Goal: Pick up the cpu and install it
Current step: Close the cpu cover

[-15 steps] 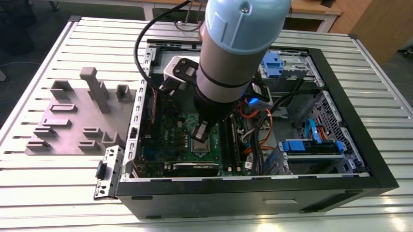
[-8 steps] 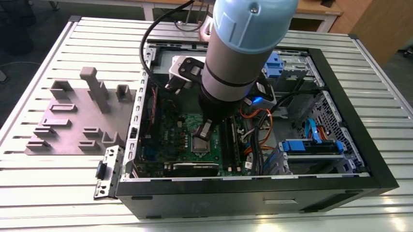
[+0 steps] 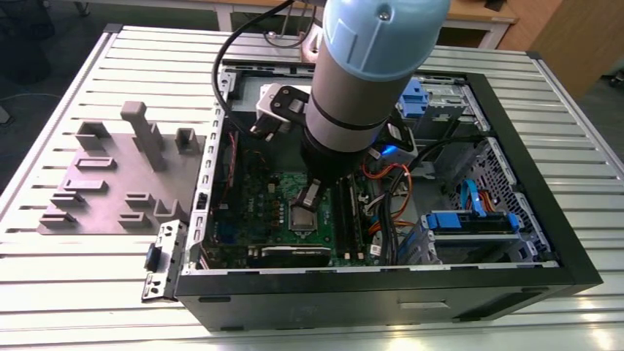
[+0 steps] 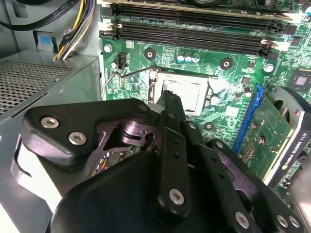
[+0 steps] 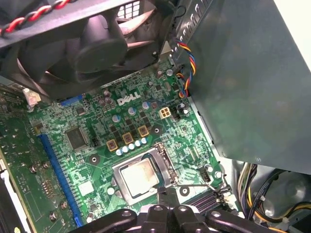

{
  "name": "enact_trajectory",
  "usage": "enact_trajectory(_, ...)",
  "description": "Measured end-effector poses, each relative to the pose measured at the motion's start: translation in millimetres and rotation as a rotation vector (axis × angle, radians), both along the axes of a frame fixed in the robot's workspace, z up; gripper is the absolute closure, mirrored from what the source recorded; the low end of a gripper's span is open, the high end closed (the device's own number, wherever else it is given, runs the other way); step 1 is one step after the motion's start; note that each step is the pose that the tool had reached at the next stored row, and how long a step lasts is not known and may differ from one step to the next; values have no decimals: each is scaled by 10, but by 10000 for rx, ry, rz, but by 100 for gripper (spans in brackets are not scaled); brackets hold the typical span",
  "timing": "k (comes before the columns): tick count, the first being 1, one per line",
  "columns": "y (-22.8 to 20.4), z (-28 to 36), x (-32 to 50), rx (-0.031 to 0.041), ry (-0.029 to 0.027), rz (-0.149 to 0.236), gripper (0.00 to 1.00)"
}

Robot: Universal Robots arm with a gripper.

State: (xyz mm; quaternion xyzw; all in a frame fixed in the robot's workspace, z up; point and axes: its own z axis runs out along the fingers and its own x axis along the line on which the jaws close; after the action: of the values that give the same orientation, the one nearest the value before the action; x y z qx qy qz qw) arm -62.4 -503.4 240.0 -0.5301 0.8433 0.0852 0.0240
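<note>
The cpu [image 5: 140,175] is a small silver-grey square lying flat inside the metal socket frame [image 5: 163,158] on the green motherboard [image 5: 97,145]. In the second wrist view the cpu [image 4: 187,94] lies just past my black fingertips. My gripper [image 5: 167,192] is shut with nothing in it and hangs just off one edge of the socket. The exterior view has the gripper [image 3: 306,209] low inside the open computer case, right over the cpu [image 3: 302,222]. The gripper [image 4: 169,97] hides part of the socket in the second wrist view.
Memory slots [image 4: 194,29] run beside the socket, and a graphics card [image 3: 288,256] sits at the board's near end. A black fan [image 5: 112,34] and coloured cables [image 3: 390,197] crowd the case. A grey fixture block [image 3: 117,175] stands outside on the slatted table.
</note>
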Motion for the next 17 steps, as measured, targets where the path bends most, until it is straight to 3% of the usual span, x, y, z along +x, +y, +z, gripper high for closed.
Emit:
enact_trajectory(8, 2, 0, 0, 0, -1, 0, 89)
enact_trajectory(13, 38, -1, 10, 21, 0, 19, 89)
enact_trajectory(15, 45, -3, 12, 172, -2, 33, 89)
enact_trajectory(17, 46, -2, 18, 441, -1, 42, 89)
